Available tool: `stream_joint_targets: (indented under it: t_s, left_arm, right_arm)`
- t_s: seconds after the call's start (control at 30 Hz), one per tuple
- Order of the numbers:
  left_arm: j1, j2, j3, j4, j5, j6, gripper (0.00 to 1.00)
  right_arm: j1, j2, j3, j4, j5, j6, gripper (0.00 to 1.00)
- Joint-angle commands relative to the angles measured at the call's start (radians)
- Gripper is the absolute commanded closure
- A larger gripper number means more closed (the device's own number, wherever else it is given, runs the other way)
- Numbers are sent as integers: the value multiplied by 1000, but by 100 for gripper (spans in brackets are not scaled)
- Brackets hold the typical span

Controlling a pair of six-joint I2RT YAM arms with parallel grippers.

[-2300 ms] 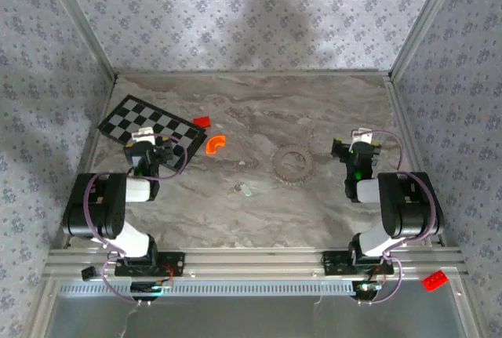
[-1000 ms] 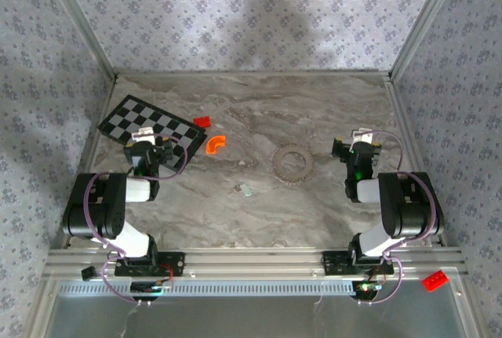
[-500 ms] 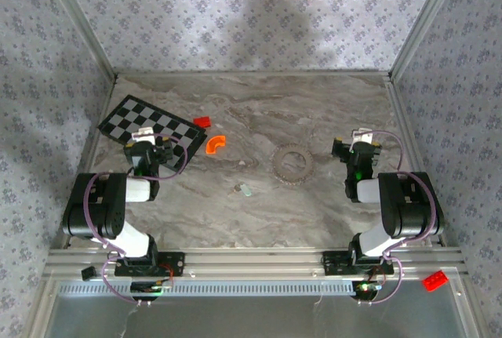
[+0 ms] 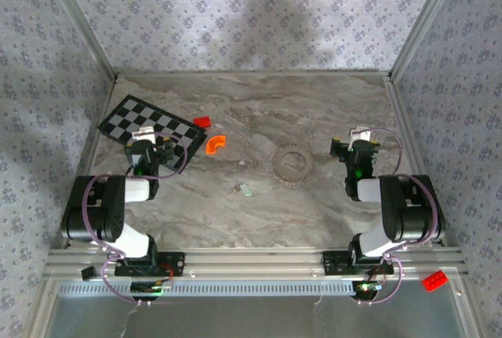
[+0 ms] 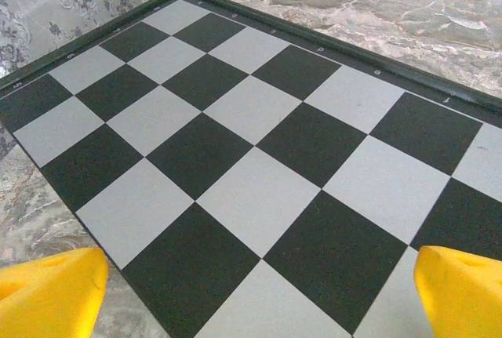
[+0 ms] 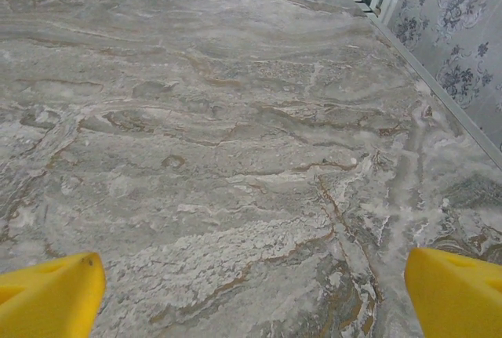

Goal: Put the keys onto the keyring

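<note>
Keyring (image 4: 292, 163): thin grey toothed ring, flat on the marble table (image 4: 314, 103), right of centre. Keys (image 4: 245, 190): tiny pale greenish oblong, near the ring's left, not touching. Left gripper (image 5: 251, 295) spread wide over chessboard (image 5: 235, 142), empty. Right gripper (image 6: 251, 295) spread wide over bare marble.

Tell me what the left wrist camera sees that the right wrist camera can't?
Left wrist, not right: a black-and-white checkerboard. Right wrist, not left: a rail along the table's right side. Both: yellow fingers spread wide at the bottom corners, the marble table and the flowery wall.
</note>
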Motion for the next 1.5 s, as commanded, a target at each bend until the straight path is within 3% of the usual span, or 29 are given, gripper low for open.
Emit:
stream_joint_targets:
  t_s: [0.0, 0.33, 0.5, 0.63, 0.73, 1.03, 1.2, 1.3, 1.47]
  left_arm:
    - [5, -79, 46, -102, 16, -5, 0]
    - [-39, -329, 58, -377, 39, -31, 0]
    - [-94, -489, 68, -540, 89, -63, 0]
    - [-129, -629, 58, -637, 106, -212, 0]
    - [-167, -691, 87, -753, 115, -271, 0]
    - [-269, -753, 168, -979, 334, -376, 0]
    - [-339, -716, 218, -1081, 410, -387, 0]
    - [-352, -683, 229, -1081, 486, -399, 0]
    - [-393, -641, 244, -1079, 517, -417, 0]
  right_arm:
    - [36, -80, 44, -95, 13, -52, 0]
    - [197, -261, 114, -353, 101, -56, 0]
    - [276, -333, 233, -659, 173, 79, 0]
    - [345, -325, 337, -898, 186, 158, 0]
    - [408, -354, 349, -965, 190, 205, 0]
    - [490, -290, 474, -1243, -37, 292, 0]
    - [535, -269, 456, -1271, -98, 314, 0]
    - [546, -271, 435, -1257, -162, 335, 0]
    - [577, -275, 430, -1263, -217, 357, 0]
